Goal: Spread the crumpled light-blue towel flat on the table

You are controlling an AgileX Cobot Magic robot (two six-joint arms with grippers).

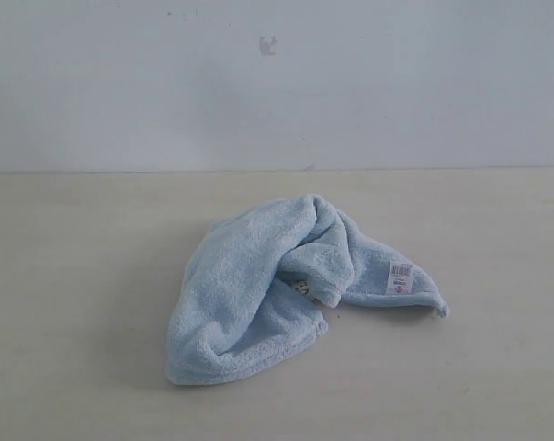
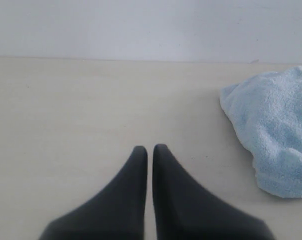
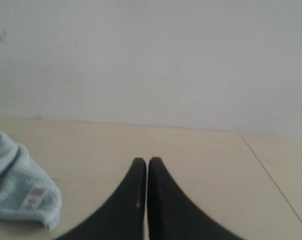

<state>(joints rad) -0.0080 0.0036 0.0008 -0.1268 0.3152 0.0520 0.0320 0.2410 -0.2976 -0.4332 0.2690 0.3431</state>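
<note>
Towel (image 1: 249,294) is lying crumpled in a heap on the table (image 1: 74,303), folds bunching over one another, its white tag (image 1: 401,277) showing near one pointed corner. Off to one side, the left gripper (image 2: 149,148) is hovering clear of the towel, jaws pressed together on nothing. Beside the towel's tagged end, the right gripper (image 3: 146,161) is hanging apart from it, jaws likewise closed and empty.

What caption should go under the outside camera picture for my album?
Crumpled light-blue towel lying in a heap on the pale-beige table, white tag showing, waiting to be spread flat.
</note>
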